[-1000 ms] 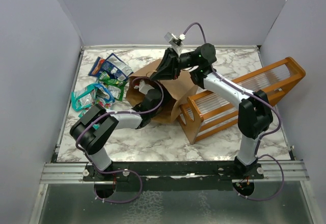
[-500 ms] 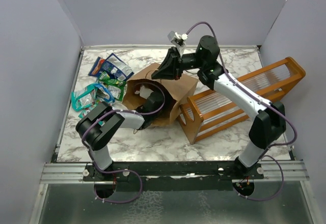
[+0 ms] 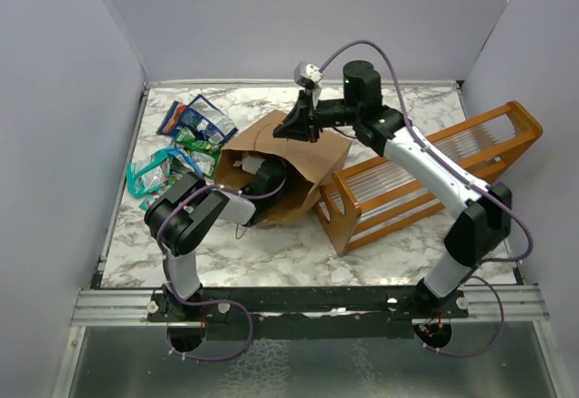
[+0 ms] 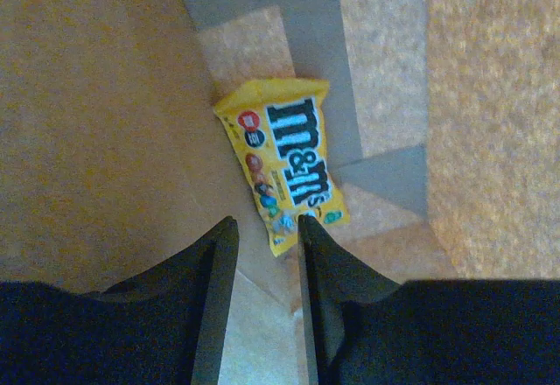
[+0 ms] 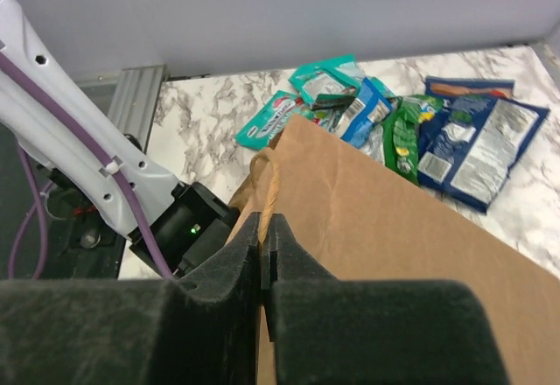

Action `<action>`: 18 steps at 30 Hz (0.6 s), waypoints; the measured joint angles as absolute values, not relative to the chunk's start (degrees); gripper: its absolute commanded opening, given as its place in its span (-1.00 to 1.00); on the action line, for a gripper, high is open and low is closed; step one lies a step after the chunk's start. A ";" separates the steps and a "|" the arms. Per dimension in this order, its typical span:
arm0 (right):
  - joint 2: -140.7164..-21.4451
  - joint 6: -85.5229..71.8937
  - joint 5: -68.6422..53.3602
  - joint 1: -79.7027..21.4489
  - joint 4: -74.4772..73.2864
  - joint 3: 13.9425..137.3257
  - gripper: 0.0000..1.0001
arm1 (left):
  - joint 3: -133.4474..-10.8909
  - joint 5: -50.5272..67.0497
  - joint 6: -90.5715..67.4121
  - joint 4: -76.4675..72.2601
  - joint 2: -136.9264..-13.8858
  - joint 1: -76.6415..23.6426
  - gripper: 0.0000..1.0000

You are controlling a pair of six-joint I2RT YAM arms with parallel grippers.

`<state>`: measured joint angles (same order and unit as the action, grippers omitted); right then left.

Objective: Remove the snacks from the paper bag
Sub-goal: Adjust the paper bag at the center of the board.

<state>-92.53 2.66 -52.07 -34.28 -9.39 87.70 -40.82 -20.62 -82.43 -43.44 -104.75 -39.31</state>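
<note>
Inside paper bag (image 5: 376, 227), left tool (image 4: 267, 227) parted and empty, just short of yellow packet (image 4: 284, 162); right tool (image 5: 263, 227) pinched shut on bag handle. Risk of nudging packet deeper with so narrow a gap, or of handle slipping free and bag sagging.

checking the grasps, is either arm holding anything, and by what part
The right gripper pinches the paper bag by its twisted handle; the left gripper, open inside it, holds nothing.

Paper bag (image 3: 312, 170) lies between snacks (image 3: 185, 145) on the left and rack (image 3: 398, 203) on the right, one packet (image 4: 284, 175) inside.
</note>
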 measured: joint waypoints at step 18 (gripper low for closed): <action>-115.92 19.99 -67.66 -36.77 -28.32 118.87 -0.96 | -45.65 -17.28 -78.65 -49.54 -108.95 -23.53 -0.27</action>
<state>-115.92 19.99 -67.66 -36.77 -28.32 118.87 -45.65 -17.28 -78.65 -49.54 -108.95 -23.53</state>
